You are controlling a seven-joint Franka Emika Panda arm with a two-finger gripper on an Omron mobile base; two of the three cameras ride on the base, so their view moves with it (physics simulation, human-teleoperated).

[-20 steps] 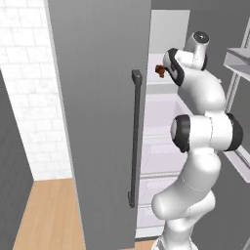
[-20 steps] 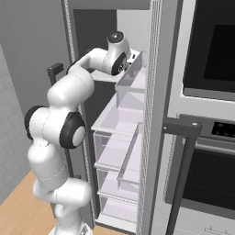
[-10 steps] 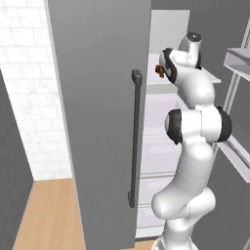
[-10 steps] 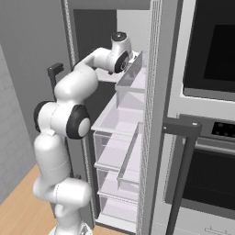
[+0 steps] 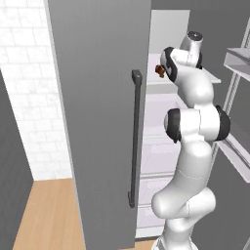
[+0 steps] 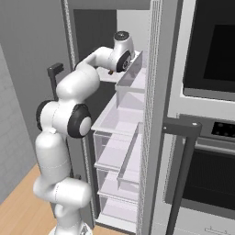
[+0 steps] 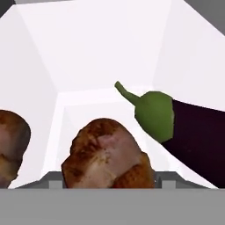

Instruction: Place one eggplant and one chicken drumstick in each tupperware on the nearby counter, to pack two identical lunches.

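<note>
I reach into the open fridge at its upper shelf. In the hand view a browned chicken drumstick [image 7: 107, 154] lies low in the middle, with my gripper [image 7: 109, 179] closed against its two sides. A second drumstick [image 7: 12, 145] rests at the left edge. A dark purple eggplant [image 7: 193, 136] with a green cap lies to the right, apart from the held piece. From the left base view the second drumstick shows as a brown bit beside the gripper, and the right base view has the gripper [image 6: 111, 70] on the same shelf. The tupperware and the counter are out of view.
The grey fridge door with its black bar handle [image 5: 135, 136] stands open at my left. White shelves and drawers [image 6: 120, 124] fill the fridge below my hand. A door bin [image 5: 239, 61] juts in at the right. A wall oven [image 6: 209, 50] and its handle [image 6: 183, 133] stand beside the fridge.
The arm has straightened up and pushed the hand further onto the shelf. The jaws have come in from wide open to the sides of the drumstick.
</note>
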